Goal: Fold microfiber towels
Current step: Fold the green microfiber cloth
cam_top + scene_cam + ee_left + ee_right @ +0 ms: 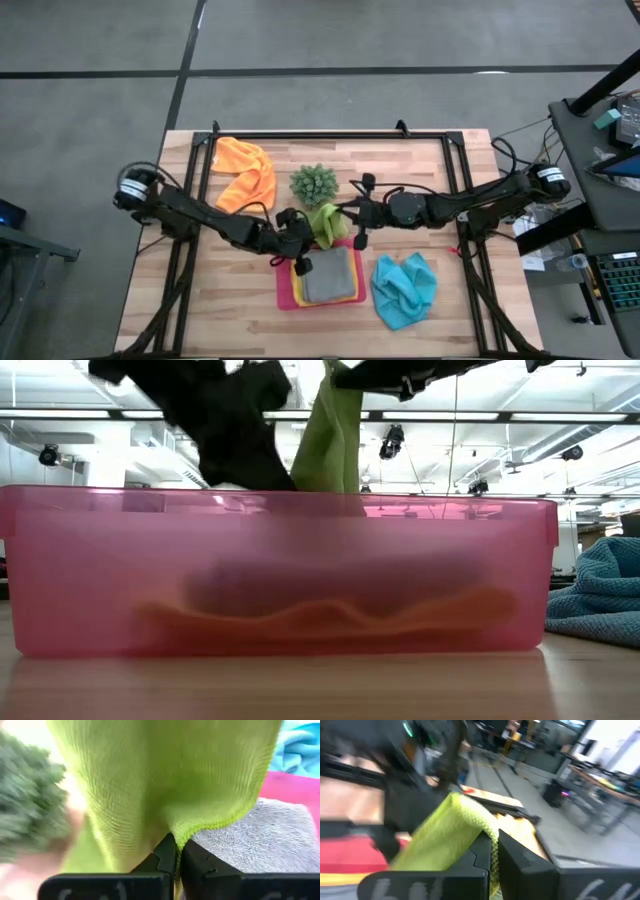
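— Two grippers share the lime green towel (pixel 327 222), don't they?

— Yes. The towel hangs in the air between them, above the back edge of the pink tray (pixel 287 300) and just in front of the small green plant (pixel 314 184). The left gripper (pixel 176 851) has its fingers pressed together on the towel's lower hem, the stitched edge caught right at the tips. The right gripper (pixel 492 845) is clamped on a folded edge higher up, with cloth bunched between its fingers.

— Any writing to read?

— Pale marks show on the bases of both grippers in the wrist views, but they are too blurred to make out.

— What lies around it?

— Inside the tray a grey towel (pixel 327 275) sits on top of a yellow towel (pixel 300 294), whose edge peeks out along the left and front. The grey one lies directly beneath the left gripper's fingers. A light blue towel (pixel 404 290) is crumpled on the table (pixel 230 320) just right of the tray, and an orange towel (pixel 247 171) lies loose at the back left, well apart from the rest.

— Anything in the way?

— The plant stands close behind the hanging cloth, and the tray's near wall fills the low view, hiding most of what lies inside.
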Controlling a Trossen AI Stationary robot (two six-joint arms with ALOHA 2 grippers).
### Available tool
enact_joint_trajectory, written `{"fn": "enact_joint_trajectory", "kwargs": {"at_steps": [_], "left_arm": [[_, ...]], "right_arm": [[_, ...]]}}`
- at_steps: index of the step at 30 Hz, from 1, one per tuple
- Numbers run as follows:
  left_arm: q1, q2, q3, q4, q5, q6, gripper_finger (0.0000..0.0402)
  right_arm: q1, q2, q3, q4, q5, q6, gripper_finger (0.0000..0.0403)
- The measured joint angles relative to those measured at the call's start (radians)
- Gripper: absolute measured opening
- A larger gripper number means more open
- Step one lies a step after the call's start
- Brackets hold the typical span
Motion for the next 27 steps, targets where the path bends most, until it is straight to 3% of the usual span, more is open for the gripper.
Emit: {"fn": "enact_joint_trajectory", "kwargs": {"at_steps": [7,12,20,27], "left_arm": [[0.004,-0.183,0.127,-0.239,-0.021,0.174,0.0000],[0.016,-0.308,0.194,-0.263,-0.023,0.246,0.0000],[0.075,-0.422,0.267,-0.265,-0.008,0.320,0.0000],[0.199,-0.434,0.279,-0.289,0.163,0.345,0.0000]], "right_arm": [[0.000,-0.113,-0.001,-0.119,0.075,-0.015,0.0009],[0.000,-0.255,0.011,-0.239,0.075,-0.014,0.0009],[0.000,-0.366,0.191,-0.767,0.055,0.099,0.0009],[0.000,-0.353,0.326,-1.076,0.066,0.144,0.0009]]}}
